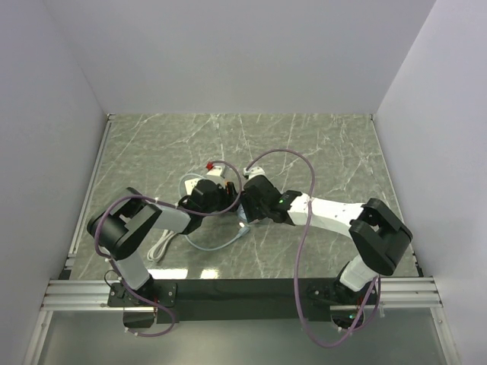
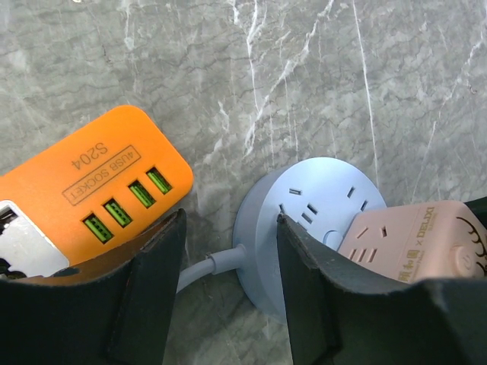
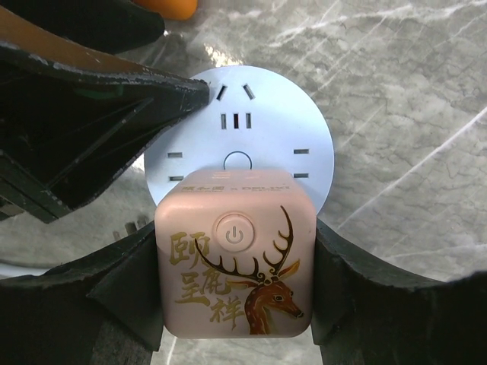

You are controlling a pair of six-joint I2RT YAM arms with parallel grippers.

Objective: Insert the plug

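Marble tabletop [image 1: 319,144], pink plug [image 3: 234,258] over socket [image 3: 259,106]

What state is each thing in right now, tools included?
pink cube adapter: clamped by the right tool, sitting on the round socket; full seating unclear.
round socket: flat on the table, other outlets empty.
orange USB block: lying flat, green ports empty.
left tool: open, one finger over the socket's rim.
right tool: shut on the adapter.
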